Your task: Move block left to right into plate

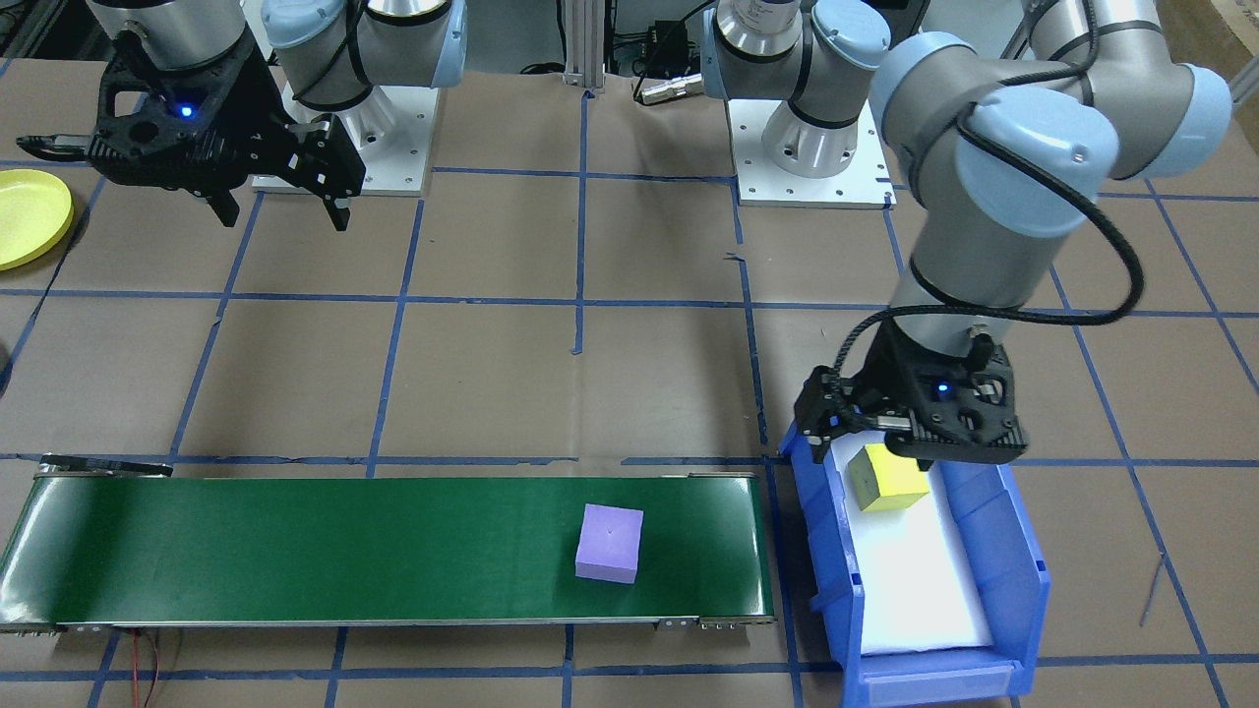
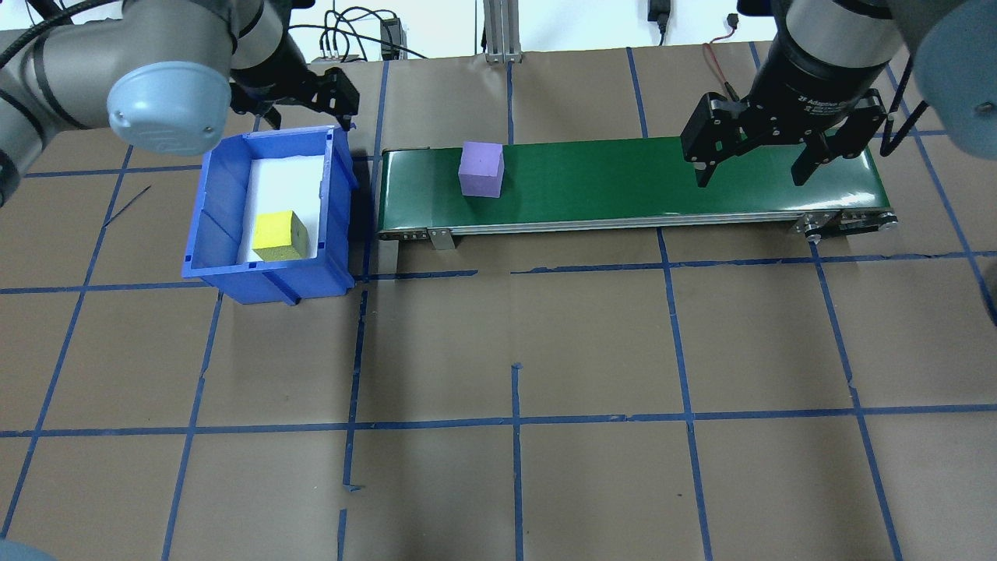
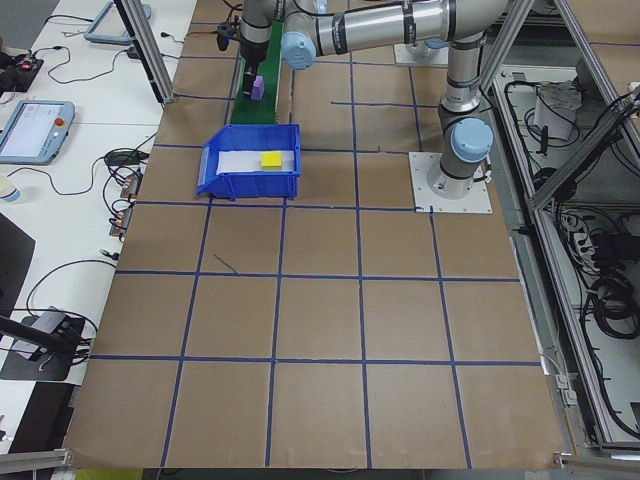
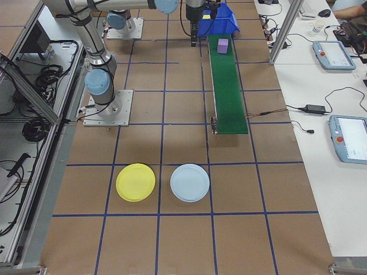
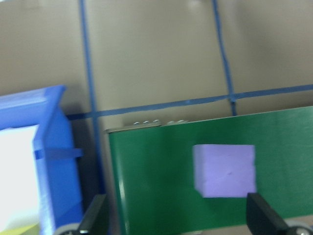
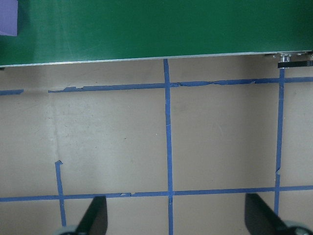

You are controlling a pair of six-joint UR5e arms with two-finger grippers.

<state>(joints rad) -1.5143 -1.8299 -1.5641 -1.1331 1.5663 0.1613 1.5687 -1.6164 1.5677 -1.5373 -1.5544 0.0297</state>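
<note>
Block [image 5: 225,170] on green belt [image 5: 156,186], well below open left end effector [image 5: 178,218] fingers.

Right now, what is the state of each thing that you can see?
Purple block: on the green belt, free.
Yellow block: inside the blue bin.
Yellow plate: empty.
Light blue plate: empty.
Left pincer: open, empty.
Right pincer: open, empty.

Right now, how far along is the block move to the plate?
Done: the purple foam cube sits on the green conveyor belt, near the blue bin. In hand: nothing; both the left tool and right tool are open. Left: carrying it into the yellow round plate, which holds no block.
</note>
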